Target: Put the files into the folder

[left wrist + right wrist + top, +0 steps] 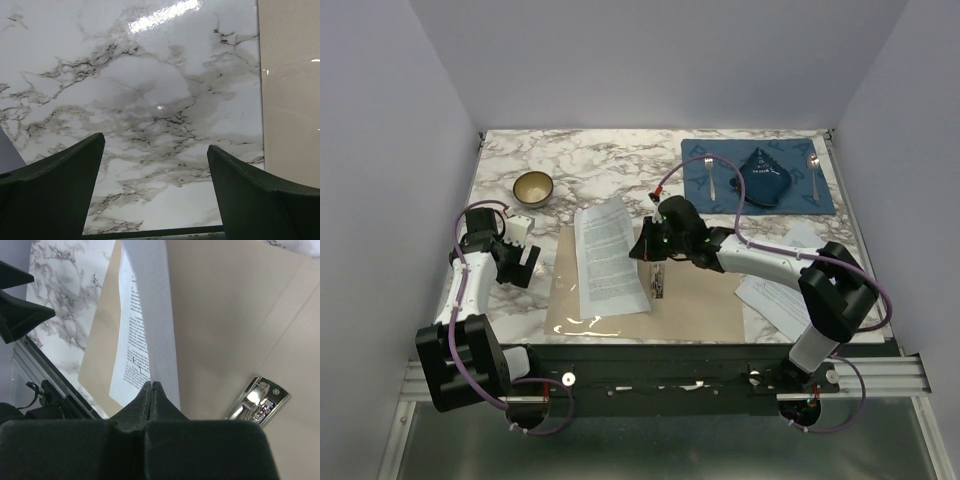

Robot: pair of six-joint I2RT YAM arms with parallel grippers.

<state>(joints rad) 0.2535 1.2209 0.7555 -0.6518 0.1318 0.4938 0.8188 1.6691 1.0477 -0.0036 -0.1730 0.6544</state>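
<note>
The tan folder [705, 300] lies open and flat at the table's front middle, its metal clip [658, 281] on the spine. One file [610, 255], a white printed sheet, curves up from the folder's left leaf, its right edge lifted. My right gripper [647, 246] is shut on that edge. In the right wrist view the fingertips [152, 385] pinch the sheet [150, 315] above the folder [225, 315], with the clip [257, 400] to the right. More files [775, 297] lie right of the folder. My left gripper [525, 247] is open over bare marble, left of the folder [290, 100].
A small bowl [533, 187] stands at the back left. A blue placemat [825, 195] at the back right carries a fork [711, 176], a folded dark cloth [762, 176] and a spoon [813, 173]. Grey walls close in the marble table [600, 160].
</note>
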